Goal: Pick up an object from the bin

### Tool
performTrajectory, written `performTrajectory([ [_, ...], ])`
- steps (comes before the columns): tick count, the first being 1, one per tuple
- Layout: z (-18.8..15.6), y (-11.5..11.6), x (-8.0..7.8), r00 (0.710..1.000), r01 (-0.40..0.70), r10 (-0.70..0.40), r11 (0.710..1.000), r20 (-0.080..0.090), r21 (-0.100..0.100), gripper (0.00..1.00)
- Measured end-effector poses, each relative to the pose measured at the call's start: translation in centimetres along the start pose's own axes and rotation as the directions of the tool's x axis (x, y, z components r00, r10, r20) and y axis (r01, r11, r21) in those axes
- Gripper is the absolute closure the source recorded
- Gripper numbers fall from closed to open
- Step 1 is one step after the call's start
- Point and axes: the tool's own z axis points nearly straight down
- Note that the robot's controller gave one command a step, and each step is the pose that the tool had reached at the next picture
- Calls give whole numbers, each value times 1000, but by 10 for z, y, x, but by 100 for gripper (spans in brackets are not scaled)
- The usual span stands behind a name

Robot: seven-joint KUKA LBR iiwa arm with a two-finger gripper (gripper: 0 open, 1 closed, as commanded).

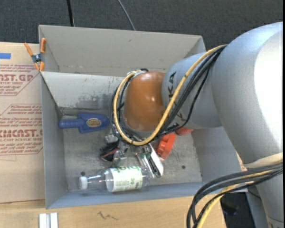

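Note:
My gripper (pixel 143 158) is low in the middle of the bin, mostly hidden under the arm's wrist. Just in front of it, along the bin's near wall, a clear plastic bottle (pixel 118 179) with a white and green label lies on its side, cap to the left. The gripper's lower end is close above the bottle's right end. A small orange-red thing (pixel 166 144) lies right beside the gripper, partly covered by the arm. A small black and red thing (pixel 109 151) sits at the gripper's left.
A blue-handled tool (pixel 84 122) lies at the back left of the bin floor, near the left wall. The arm covers the bin's right and back middle. Bare grey floor shows at the front left and the front right.

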Motion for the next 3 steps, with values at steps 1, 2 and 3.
performTrajectory([
  [1,-18,-1,0,999,24,-24,1000,-25,1,100],
  [2,-77,16,0,996,81,-81,997,-32,1,100],
  [3,-121,21,-4,996,87,-87,996,-26,0,100],
])
